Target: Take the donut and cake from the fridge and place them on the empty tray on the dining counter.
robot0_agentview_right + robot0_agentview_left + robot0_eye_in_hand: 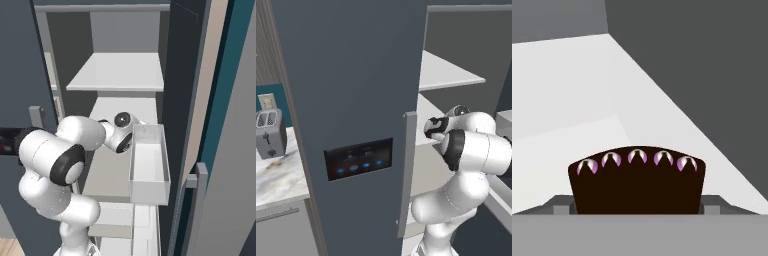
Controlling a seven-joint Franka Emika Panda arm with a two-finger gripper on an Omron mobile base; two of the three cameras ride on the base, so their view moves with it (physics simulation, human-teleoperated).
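Between the two tips of the claw (pixel 637 206), right up against the hand, sits the cake (pixel 637 186): a dark brown slice with a row of pinkish dabs along its top edge. It rests on a pale shelf (pixel 562 75) inside the fridge (pixel 346 75), with bare shelf ahead of the claw and the fridge's dark wall off to one side. The claw stands as wide as the slice, and each tip seems to lie flush on a flank, so it looks clamped on the cake, though the low angle hides how firmly. A slice like this is probably light and soft, likely to dent or crumble under a hard squeeze, and the topping would smear if touched. The sensible hold is low on the two firm side faces, well below the dabs, with gentle pressure. Lifting it level and slowly should stop it tipping out of the claw.
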